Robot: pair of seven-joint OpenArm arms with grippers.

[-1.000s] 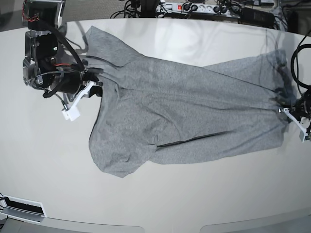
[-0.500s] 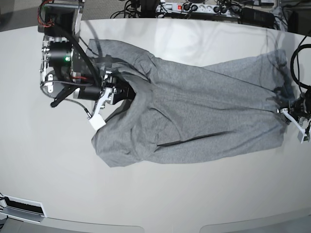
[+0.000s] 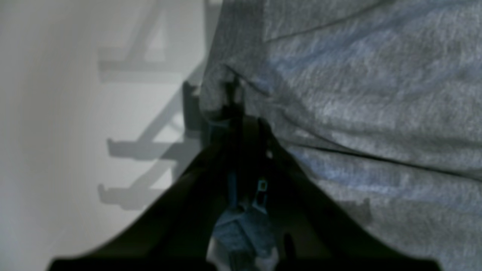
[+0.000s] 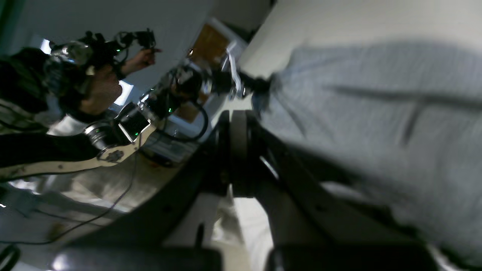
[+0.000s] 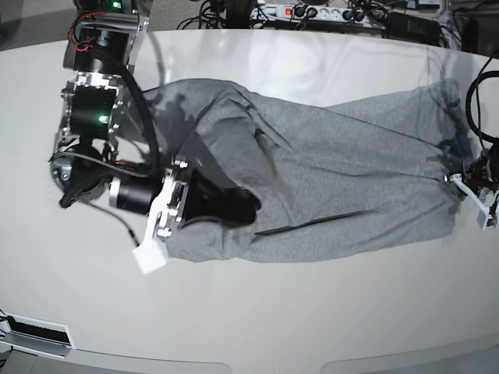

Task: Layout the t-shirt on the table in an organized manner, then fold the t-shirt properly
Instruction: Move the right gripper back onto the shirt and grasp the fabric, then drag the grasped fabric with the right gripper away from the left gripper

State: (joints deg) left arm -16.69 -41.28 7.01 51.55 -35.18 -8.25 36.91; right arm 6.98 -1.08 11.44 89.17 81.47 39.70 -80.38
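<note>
The heather-grey t-shirt (image 5: 335, 171) lies stretched across the off-white table (image 5: 312, 312), with its left end folded over onto the body. My right gripper (image 5: 248, 209), at the left of the base view, is shut on that folded-over cloth above the shirt's middle-left. In the right wrist view the right gripper (image 4: 234, 116) is shut, with the t-shirt (image 4: 376, 124) blurred beside it. My left gripper (image 5: 452, 176) is shut on the shirt's right edge. The left wrist view shows the left gripper (image 3: 233, 98) pinching the t-shirt (image 3: 357, 94) hem next to bare table (image 3: 56, 113).
A power strip and cables (image 5: 312, 12) run along the table's far edge. A small white block (image 5: 148, 259) hangs from my right arm near the shirt's front-left corner. A dark-slotted device (image 5: 35, 335) sits at the front-left edge. A person wearing a headset (image 4: 75, 75) stands beyond the table.
My right arm has swung from the shirt's left end rightward and toward the front, carrying cloth over the shirt's body. The left gripper has stayed at the right edge.
</note>
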